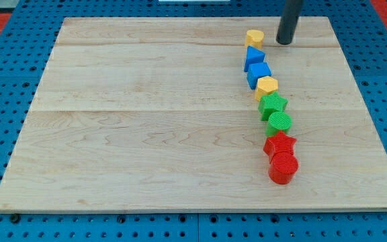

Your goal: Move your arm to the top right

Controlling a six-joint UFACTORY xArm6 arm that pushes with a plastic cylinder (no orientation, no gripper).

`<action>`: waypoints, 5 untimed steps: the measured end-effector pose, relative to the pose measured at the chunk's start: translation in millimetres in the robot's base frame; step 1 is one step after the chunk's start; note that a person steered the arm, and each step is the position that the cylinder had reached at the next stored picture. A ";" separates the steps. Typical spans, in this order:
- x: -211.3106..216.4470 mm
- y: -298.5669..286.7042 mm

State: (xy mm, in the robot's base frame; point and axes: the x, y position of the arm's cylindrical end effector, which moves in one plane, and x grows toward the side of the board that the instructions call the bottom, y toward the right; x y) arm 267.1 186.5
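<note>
Our arm's straight dark rod comes down from the view's top edge, and my tip point(285, 43) rests on the pale wooden worktop point(146, 121) near its top right region, just right of the topmost block and apart from it. We carry no hand at all, so nothing is open, closed or clamped; the rod only pushes.

The task's thing here is the arm itself. We judge that it is already close to the top right, with only a short slide toward the view's right and top to go. The rod looks stiff and smooth, so it should glide over the wood without catching. Nothing needs to be taken hold of, and the way to the corner looks free of blocks.

Just left of the tip sits a yellow rounded block point(254, 37). From it a line of small plastic-looking blocks runs down and slightly to the view's right. Next come a blue angular block point(254, 58) and a blue cube-like block point(259, 72), touching each other. Below them lie a yellow hexagon-like block point(267, 86), a green star block point(273, 105), a green round block point(279, 122), a red star block point(279, 144) and a red cylinder block point(283, 167). They look light and would likely slide at a nudge.

Around the worktop lies a blue perforated base point(5, 81).
</note>
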 end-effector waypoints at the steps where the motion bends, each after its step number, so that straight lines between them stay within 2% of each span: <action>1: 0.0 7.1; 5: -3.6 14.6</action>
